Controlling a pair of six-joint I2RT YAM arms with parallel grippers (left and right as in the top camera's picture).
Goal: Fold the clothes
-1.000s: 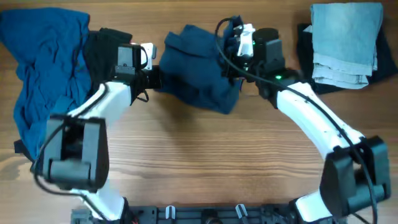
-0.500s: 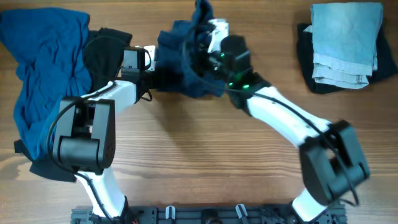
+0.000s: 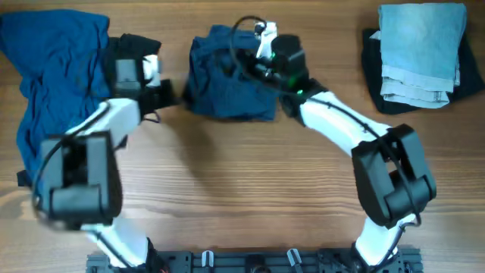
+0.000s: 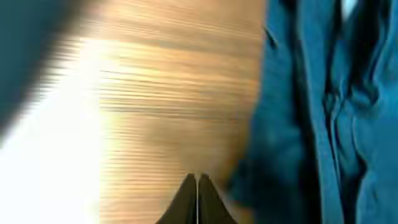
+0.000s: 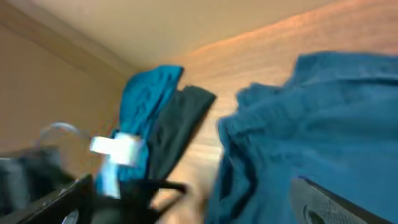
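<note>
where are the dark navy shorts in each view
Overhead: the navy shorts lie top centre, between the two arms.
Left wrist: they run down the right side of the picture.
Right wrist: they fill the right half, blurred.
Shared landmark: the wooden table, bare left of the shorts in the left wrist view and above them in the right wrist view.
</note>
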